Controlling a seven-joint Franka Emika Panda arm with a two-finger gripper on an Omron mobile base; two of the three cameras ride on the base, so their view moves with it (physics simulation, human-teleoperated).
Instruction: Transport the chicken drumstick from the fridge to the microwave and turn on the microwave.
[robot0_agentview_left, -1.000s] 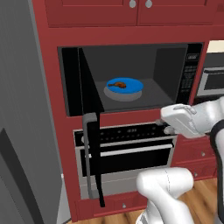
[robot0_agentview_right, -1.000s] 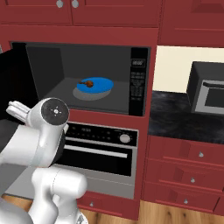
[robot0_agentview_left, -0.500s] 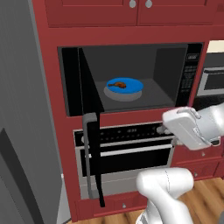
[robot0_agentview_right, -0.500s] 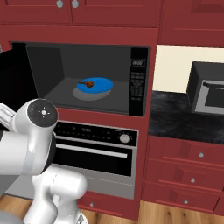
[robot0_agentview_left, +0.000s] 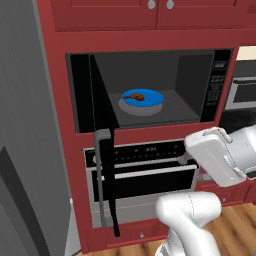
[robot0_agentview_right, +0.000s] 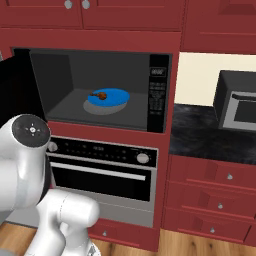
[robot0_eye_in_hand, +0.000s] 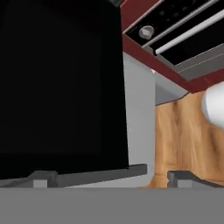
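Observation:
The chicken drumstick (robot0_agentview_left: 134, 96) (robot0_agentview_right: 100, 95) lies on a blue plate (robot0_agentview_left: 150, 97) inside the microwave (robot0_agentview_left: 150, 85), apart from the arm. The microwave's black door (robot0_agentview_left: 101, 125) stands swung out to the left, its grey handle (robot0_agentview_left: 103, 180) facing me, and the button panel (robot0_agentview_right: 158, 95) is at the right. The grey fridge (robot0_agentview_left: 30, 130) fills the left side. My gripper (robot0_eye_in_hand: 113, 178) is open with nothing between its fingertips (robot0_eye_in_hand: 43, 177), low and close to the dark door face (robot0_eye_in_hand: 61, 87). The white hand (robot0_agentview_left: 215, 156) hangs below and right of the cavity.
A silver-black oven (robot0_agentview_left: 145, 170) with knob (robot0_eye_in_hand: 146, 31) and horizontal handle (robot0_eye_in_hand: 188, 33) sits under the microwave. At the right, a small appliance (robot0_agentview_right: 240, 105) stands on a black counter (robot0_agentview_right: 200, 135) above red drawers (robot0_agentview_right: 220, 195). Wooden floor (robot0_eye_in_hand: 183, 131) lies below.
The hand has drawn back from the microwave opening, sinking lower and nearer the cameras. The drumstick, plate and open door have stayed put.

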